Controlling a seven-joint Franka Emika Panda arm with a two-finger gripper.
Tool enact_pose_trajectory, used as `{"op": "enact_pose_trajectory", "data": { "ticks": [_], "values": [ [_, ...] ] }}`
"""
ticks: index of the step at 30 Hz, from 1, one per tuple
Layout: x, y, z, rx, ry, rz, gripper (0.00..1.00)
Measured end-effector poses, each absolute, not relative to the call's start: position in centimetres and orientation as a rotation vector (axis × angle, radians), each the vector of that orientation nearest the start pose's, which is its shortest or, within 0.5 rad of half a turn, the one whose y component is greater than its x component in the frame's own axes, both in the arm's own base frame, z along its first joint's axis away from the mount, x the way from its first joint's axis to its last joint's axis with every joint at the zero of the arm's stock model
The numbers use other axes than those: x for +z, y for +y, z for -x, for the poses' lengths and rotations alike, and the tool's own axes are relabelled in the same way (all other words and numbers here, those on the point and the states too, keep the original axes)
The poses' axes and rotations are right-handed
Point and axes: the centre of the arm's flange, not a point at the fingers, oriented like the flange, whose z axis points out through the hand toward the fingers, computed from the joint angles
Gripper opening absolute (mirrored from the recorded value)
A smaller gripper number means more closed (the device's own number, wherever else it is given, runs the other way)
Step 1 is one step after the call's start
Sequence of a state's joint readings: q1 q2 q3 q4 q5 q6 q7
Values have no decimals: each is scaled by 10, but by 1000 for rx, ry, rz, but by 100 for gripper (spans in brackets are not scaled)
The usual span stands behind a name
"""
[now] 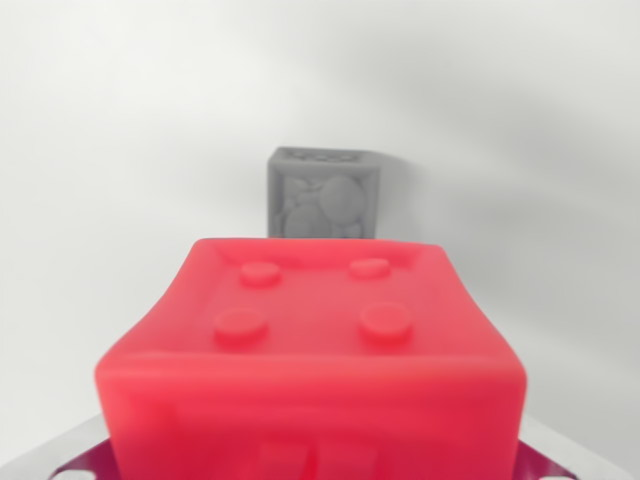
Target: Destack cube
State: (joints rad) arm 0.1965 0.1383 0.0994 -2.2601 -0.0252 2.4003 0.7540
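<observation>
Camera sits close above red cube [310, 350], grey cube [325, 192] beyond; end effector's state unclear.

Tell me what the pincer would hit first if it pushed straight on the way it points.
Probably the red cube, which fills the near view. The grey cube sits beyond it. The pincer itself is not visible, so depth is uncertain.
</observation>
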Motion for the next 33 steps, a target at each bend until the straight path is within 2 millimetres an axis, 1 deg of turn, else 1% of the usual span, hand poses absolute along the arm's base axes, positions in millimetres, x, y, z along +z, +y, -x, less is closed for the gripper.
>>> {"op": "enact_pose_trajectory", "data": {
  "ticks": [2,5,11,33],
  "values": [
    [308,156,-511,-8,686,3067,0],
    [313,155,-511,-12,678,3068,0],
    [308,144,-510,4,670,3074,0],
    [305,104,-505,5,626,3083,0]
  ]
}}
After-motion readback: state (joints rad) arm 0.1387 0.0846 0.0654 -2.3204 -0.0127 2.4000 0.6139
